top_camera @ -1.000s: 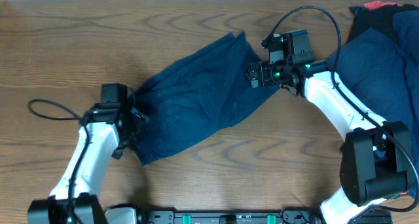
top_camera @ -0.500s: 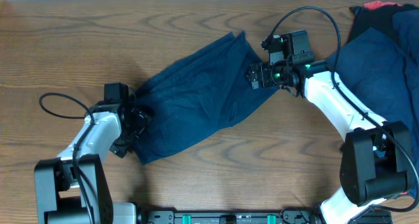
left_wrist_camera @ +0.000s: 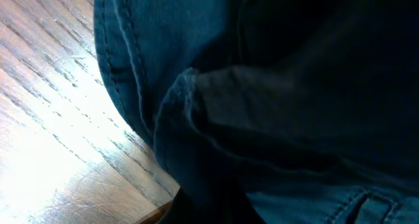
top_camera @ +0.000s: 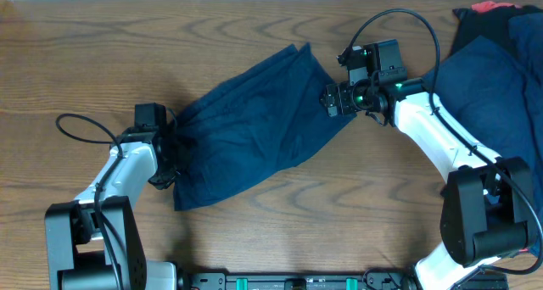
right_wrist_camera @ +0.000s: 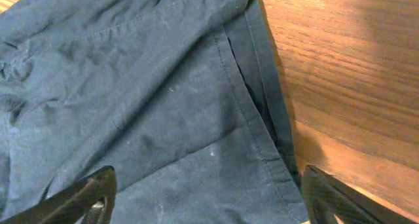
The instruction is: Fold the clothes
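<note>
Your left gripper [top_camera: 172,150] at bunched edge of navy shorts [top_camera: 254,125], grip hidden by cloth; your right gripper [right_wrist_camera: 207,185] spread wide over opposite hem.

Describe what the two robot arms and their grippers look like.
Both arms are white rounded shells with black joints and black wrist housings. The left arm has a looping black cable; the right arm has a black cable arching over it and green lights at its wrist. The right gripper has dark, tapered fingers.
</note>
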